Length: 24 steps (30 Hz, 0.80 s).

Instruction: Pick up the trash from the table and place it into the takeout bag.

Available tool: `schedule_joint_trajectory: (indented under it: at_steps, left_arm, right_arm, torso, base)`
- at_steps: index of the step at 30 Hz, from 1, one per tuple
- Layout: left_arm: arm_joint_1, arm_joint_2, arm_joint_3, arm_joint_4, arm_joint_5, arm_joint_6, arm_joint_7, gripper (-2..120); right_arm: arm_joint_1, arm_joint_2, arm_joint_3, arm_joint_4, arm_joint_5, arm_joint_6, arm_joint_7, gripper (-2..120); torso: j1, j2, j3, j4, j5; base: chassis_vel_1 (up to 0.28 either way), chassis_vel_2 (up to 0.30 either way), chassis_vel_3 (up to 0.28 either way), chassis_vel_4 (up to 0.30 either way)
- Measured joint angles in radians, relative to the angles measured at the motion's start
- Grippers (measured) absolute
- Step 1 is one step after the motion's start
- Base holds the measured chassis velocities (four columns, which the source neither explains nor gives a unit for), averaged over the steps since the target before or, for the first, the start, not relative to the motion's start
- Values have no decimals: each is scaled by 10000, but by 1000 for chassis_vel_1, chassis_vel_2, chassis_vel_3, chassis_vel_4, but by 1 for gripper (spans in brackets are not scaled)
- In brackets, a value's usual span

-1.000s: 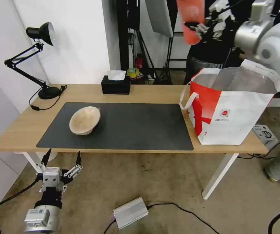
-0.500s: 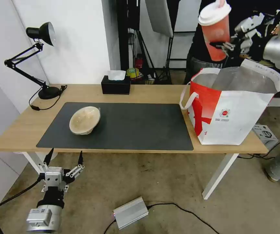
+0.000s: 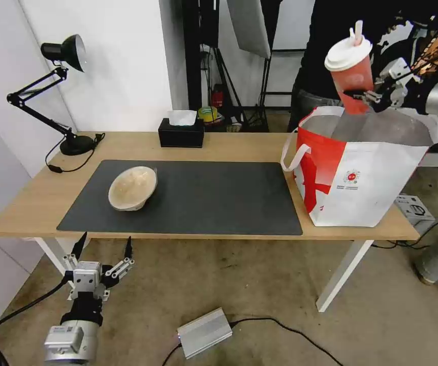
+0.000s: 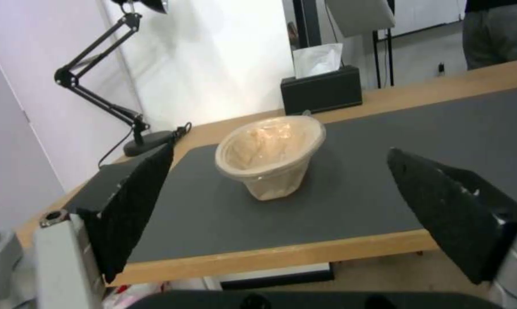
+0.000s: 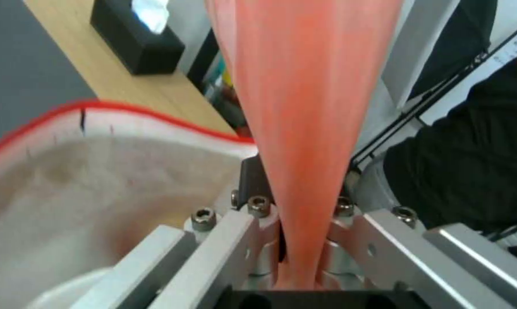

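Head camera high over table (image 3: 219, 145), wrist cameras close, sharing it.

red drink cup (image 5: 304, 128) top in full view, takeout bag (image 3: 361, 173) contents hidden

Light-wood table (image 3: 219, 147) on white legs with a big dark grey mat (image 3: 204, 198) across the middle. Relative to that mat: tan pulp bowl (image 3: 132, 188) sits on its left part, black tissue box (image 3: 181, 133) just behind it, desk lamp (image 3: 59, 91) off the back-left corner, takeout bag (image 3: 361, 173) right at its right edge.
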Motion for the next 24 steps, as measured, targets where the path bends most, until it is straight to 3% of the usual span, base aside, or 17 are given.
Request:
schedule_joint_trajectory:
  at_steps: [24]
  left_arm:
    - [20,-70,4,-6,5,-88,8,100]
  right_arm:
    - [186,12,-448,-1276,-1449,953,-946,4]
  torso:
    - [0,0,0,-1,-1]
  base:
    - [0,0,0,0]
